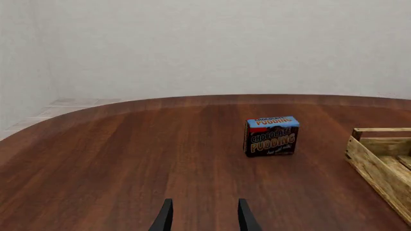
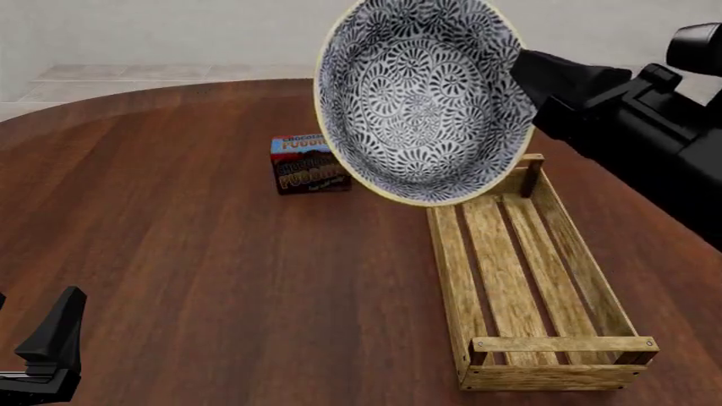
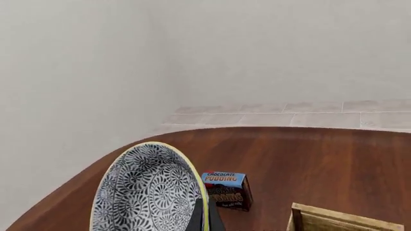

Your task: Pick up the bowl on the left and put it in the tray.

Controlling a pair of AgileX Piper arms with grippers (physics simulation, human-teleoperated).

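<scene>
The blue-and-white patterned bowl (image 2: pixel 423 101) hangs in the air, tipped on edge with its inside facing the front camera, above the far end of the tray (image 2: pixel 451 262). My right gripper (image 2: pixel 522 72) is shut on the bowl's cream rim at its right side. In the right wrist view the bowl (image 3: pixel 144 192) stands on edge beside a dark finger (image 3: pixel 205 216). The slatted wooden tray holds nothing; one corner of the tray (image 1: pixel 378 163) shows in the left wrist view. My left gripper (image 1: pixel 202 216) is open low over the table at the near left (image 2: pixel 51 338).
A small blue-and-brown chocolate pudding box (image 2: pixel 303 165) stands upright on the table left of the tray's far end, partly behind the bowl in the front view. The box (image 1: pixel 272 136) faces the left gripper and also shows just right of the bowl (image 3: pixel 226 190) in the right wrist view.
</scene>
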